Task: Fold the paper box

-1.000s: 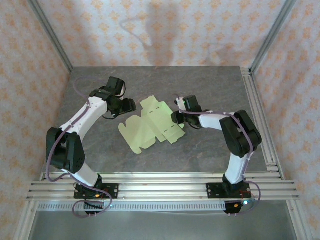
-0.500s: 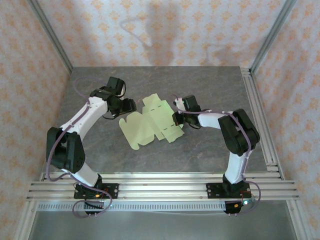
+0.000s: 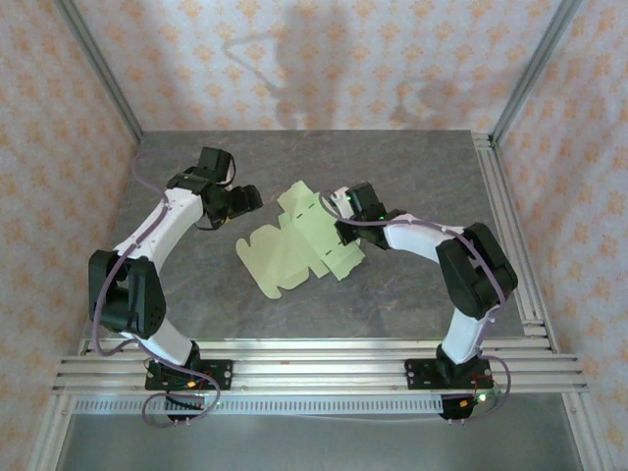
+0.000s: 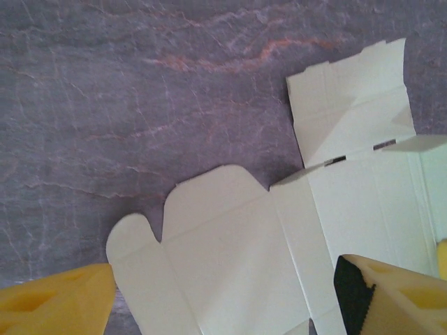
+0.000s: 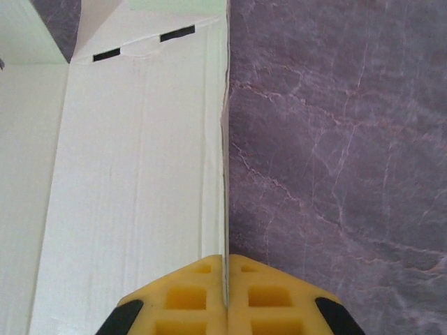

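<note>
The paper box (image 3: 294, 245), pale yellow-green die-cut card, lies mostly unfolded on the grey table between the arms. My right gripper (image 3: 340, 211) is at the box's right far side. In the right wrist view its yellow fingers (image 5: 174, 300) are pressed together on the thin edge of a raised panel of the box (image 5: 133, 174). My left gripper (image 3: 247, 199) hovers just left of the box and is open. In the left wrist view its two fingers (image 4: 391, 296) stand wide apart over the flat panels and rounded tabs (image 4: 230, 237), holding nothing.
The grey marbled table top (image 3: 412, 177) has free room at the back and near the front. An aluminium rail (image 3: 510, 226) runs along the right edge, and patterned walls close in on three sides.
My right gripper has shut on the box's raised panel edge and risen a little. My left gripper has opened wider and drawn back to the left.
</note>
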